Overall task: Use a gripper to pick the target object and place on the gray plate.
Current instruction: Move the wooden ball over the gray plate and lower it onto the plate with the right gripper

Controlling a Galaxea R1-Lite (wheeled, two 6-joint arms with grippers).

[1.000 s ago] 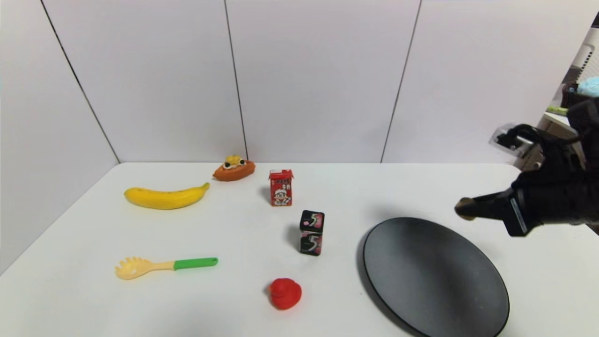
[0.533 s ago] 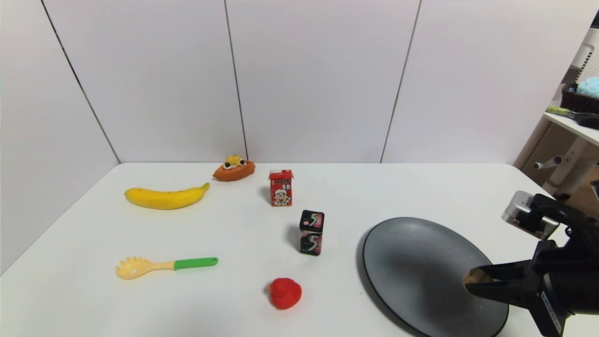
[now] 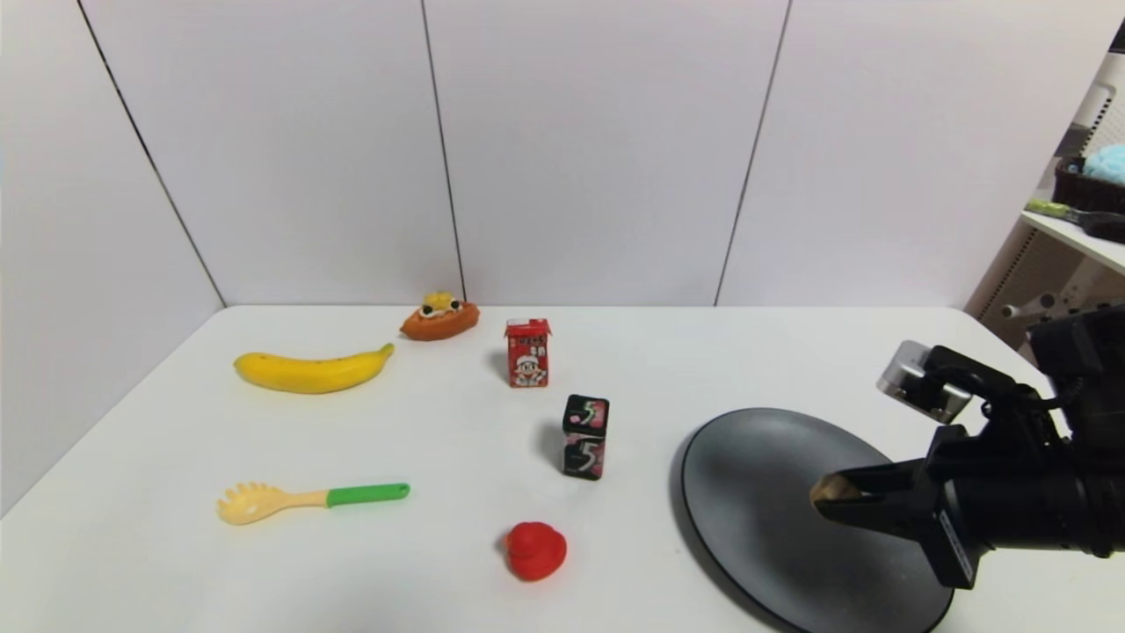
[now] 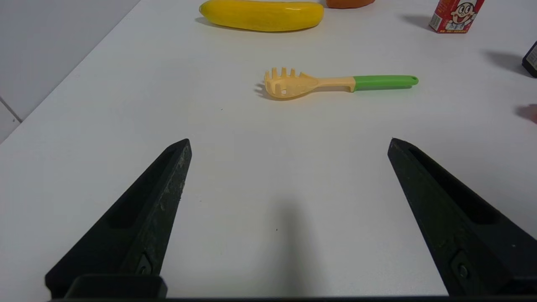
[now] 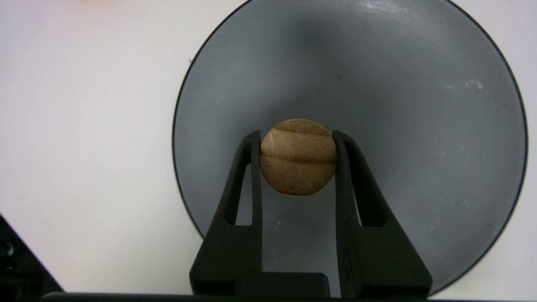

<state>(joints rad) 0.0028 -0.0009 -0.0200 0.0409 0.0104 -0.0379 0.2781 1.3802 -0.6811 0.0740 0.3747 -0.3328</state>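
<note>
My right gripper (image 3: pixel 833 499) is shut on the tan wooden cylinder (image 3: pixel 826 489) and holds it above the middle of the gray plate (image 3: pixel 756 545). In the right wrist view the cylinder (image 5: pixel 298 157) shows its round grooved face, pinched between the two black fingers (image 5: pixel 247 167), with the gray plate (image 5: pixel 440 147) beneath it. My left gripper (image 4: pixel 289 142) is open and empty over bare table at the near left; it does not show in the head view.
A red rubber duck (image 3: pixel 534 551) sits left of the plate. A black gum box (image 3: pixel 585 437), a red milk carton (image 3: pixel 527 352), a banana (image 3: pixel 309 370), an orange toy pastry (image 3: pixel 439 318) and a pasta spoon (image 3: pixel 308 501) lie farther left and back.
My right gripper came down from beyond the plate's far right side with the cylinder, then moved left and slightly up over the plate's middle.
</note>
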